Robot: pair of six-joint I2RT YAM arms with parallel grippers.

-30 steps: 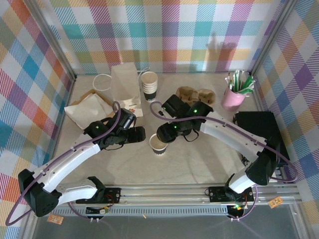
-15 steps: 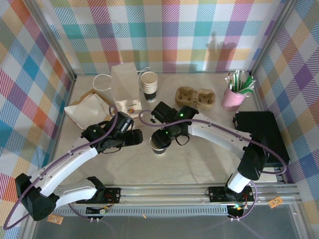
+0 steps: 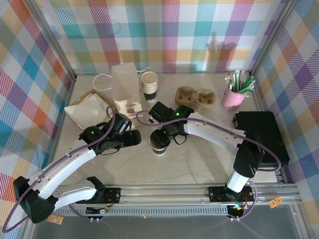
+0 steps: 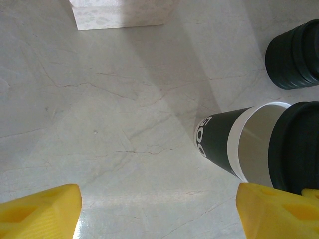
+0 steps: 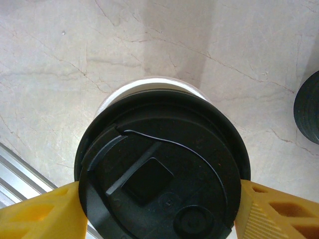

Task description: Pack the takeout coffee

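Note:
The takeout coffee (image 3: 157, 148) stands mid-table: a black paper cup (image 4: 251, 149) with a white upper band and a round black lid (image 5: 159, 169) just above its rim. My right gripper (image 3: 162, 137) hangs straight over the cup. In the right wrist view it (image 5: 159, 209) is shut on the lid, one yellow finger (image 5: 40, 214) on each side. My left gripper (image 3: 135, 140) lies just left of the cup and is open. In the left wrist view it (image 4: 159, 209) has bare table between its fingers, and the cup stands beside the right finger (image 4: 274, 211).
A squat stack of black lids (image 4: 294, 55) sits just beyond the cup. At the back are a white paper bag (image 3: 124, 87), a stack of lidless cups (image 3: 148, 84), a cardboard carrier (image 3: 195, 96) and a pink holder (image 3: 233, 97). A flat bag (image 3: 89, 107) lies left, a black box (image 3: 259, 132) right.
My right gripper has carried the lid left and down to just above the cup, which stood uncovered a second ago. The left gripper has shifted slightly left.

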